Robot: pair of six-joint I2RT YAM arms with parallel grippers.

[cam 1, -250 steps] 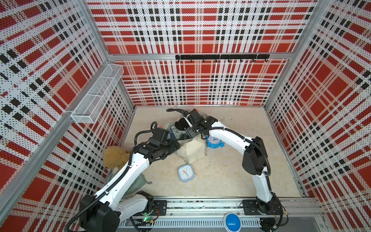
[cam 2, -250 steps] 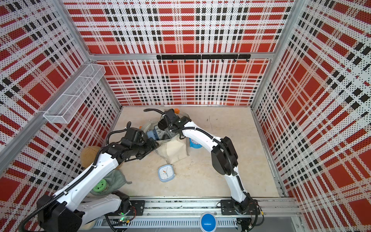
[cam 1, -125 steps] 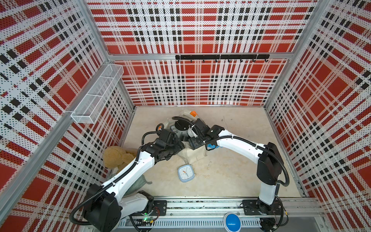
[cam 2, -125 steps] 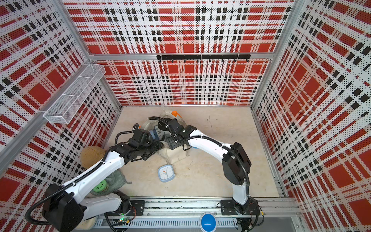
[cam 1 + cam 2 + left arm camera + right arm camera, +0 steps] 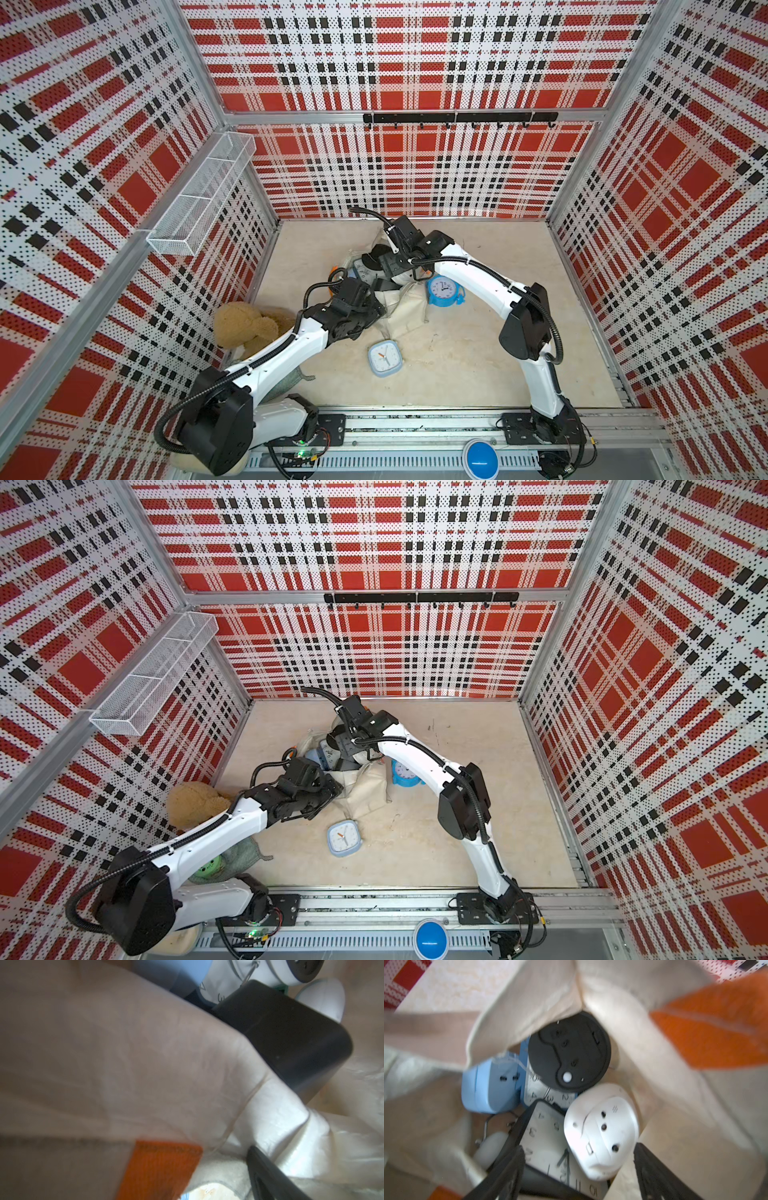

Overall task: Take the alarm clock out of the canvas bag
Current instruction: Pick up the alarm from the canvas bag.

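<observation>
The cream canvas bag (image 5: 409, 311) with orange handles (image 5: 716, 1028) stands mid-floor, mouth upward. The right wrist view looks down into it at several alarm clocks: a black round one (image 5: 569, 1051), a light blue one (image 5: 490, 1088), a white one (image 5: 602, 1132) back up, and a black-framed square one (image 5: 546, 1140). My right gripper (image 5: 579, 1180) hangs open just above the white and square clocks and holds nothing. My left gripper (image 5: 378, 309) is open at the bag's near rim. Its one visible finger (image 5: 268, 1174) lies against the cloth, which hides the other.
A round blue clock (image 5: 442, 291) stands on the floor beside the bag under my right arm. A pale blue square clock (image 5: 384, 358) lies in front of the bag. A teddy bear (image 5: 245, 322) sits by the left wall, below a wire basket (image 5: 199, 199).
My right arm swung toward the front, then came back over the bag's mouth, and its jaws widened a little. My left gripper edged right, closer to the bag's rim.
</observation>
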